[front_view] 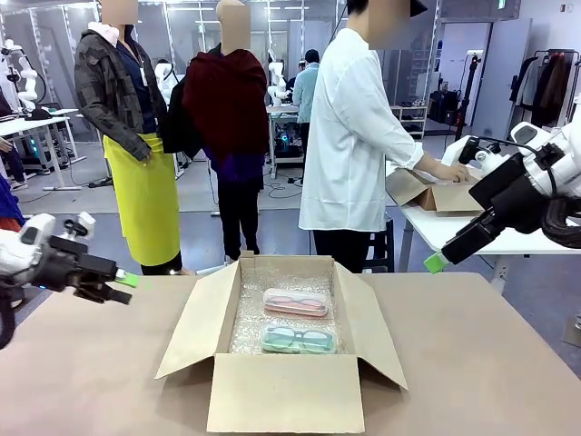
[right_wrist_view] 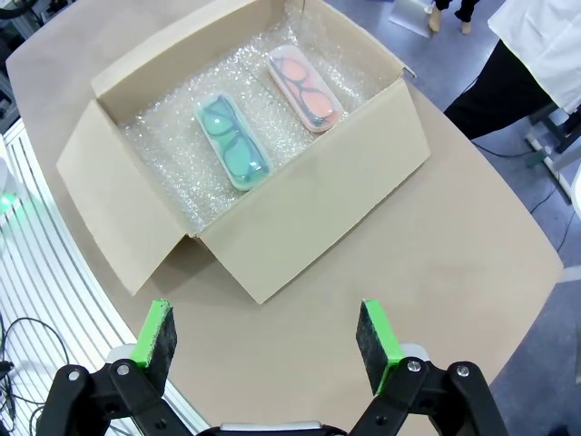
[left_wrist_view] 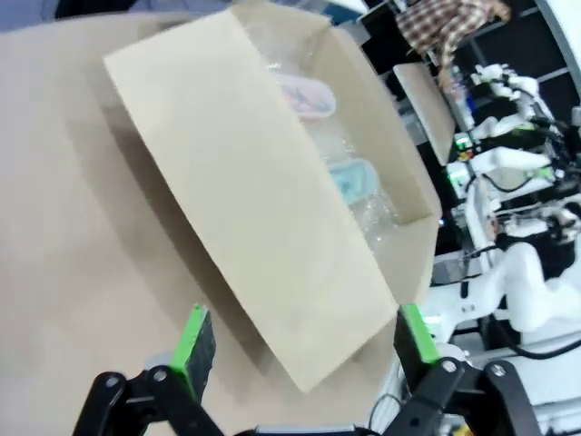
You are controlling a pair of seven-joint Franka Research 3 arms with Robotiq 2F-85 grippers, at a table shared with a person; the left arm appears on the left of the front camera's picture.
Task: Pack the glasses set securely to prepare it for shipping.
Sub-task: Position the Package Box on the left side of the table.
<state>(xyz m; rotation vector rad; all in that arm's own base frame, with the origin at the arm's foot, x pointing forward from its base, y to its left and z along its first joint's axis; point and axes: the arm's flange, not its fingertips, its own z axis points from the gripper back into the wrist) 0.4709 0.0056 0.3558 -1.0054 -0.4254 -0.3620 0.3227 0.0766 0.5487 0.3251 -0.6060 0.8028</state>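
Lying in box (front_view: pixel 281 392), pink case (front_view: pixel 295 302), mint case (front_view: pixel 299 339), left fingers (left_wrist_view: pixel 192 350) wide, right fingers (right_wrist_view: pixel 154 341) wide.

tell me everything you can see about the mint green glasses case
The mint-green case is a flat, see-through oblong with rounded corners, plastic by its look and apparently closed, with matching green glasses showing through its top. It lies flat on the bubble wrap lining the open cardboard box, in the half nearer the robot, roughly parallel to the pink case and apart from it. Only the wrap touches it.
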